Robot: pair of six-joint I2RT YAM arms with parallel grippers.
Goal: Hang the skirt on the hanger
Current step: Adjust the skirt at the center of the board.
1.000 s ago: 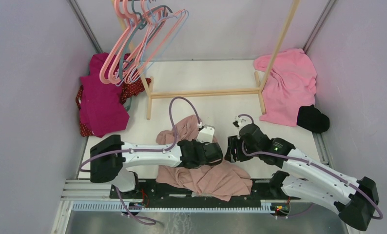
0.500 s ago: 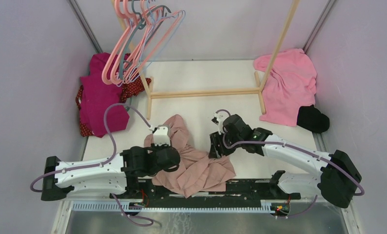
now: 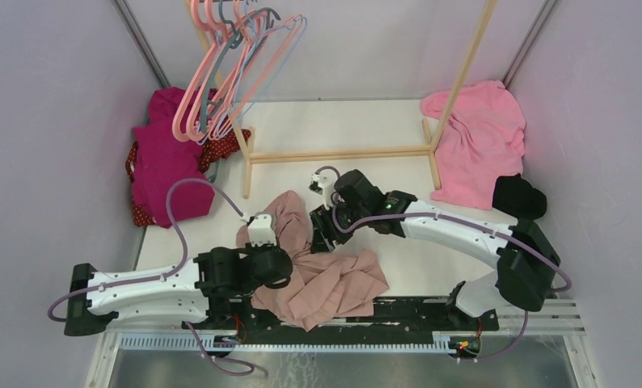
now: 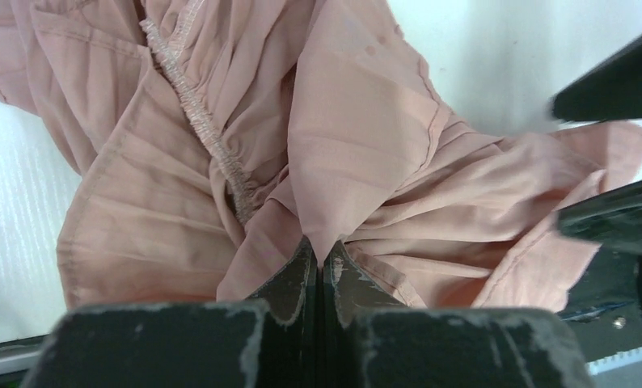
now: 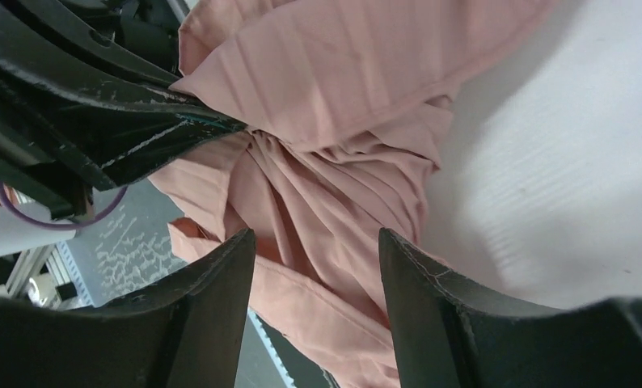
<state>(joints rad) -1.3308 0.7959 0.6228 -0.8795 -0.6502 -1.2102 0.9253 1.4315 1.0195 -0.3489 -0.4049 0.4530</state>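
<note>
From above, the dusty-pink pleated skirt lies crumpled on the near side of the wooden rack. Pastel hangers are bunched high at the rack's left end.

Only the left wrist view shows the skirt's gathered elastic waistband. It also shows the left gripper closed tight, with a fold of skirt pinched between its fingers.

The right wrist view shows the right gripper with its jaws parted and holding nothing, just over the pleats.

The left arm lies low and folded, its forearm running rightward. The right arm bends at the elbow and reaches leftward, its wrist tipped down over the skirt edge nearest the rack.
</note>
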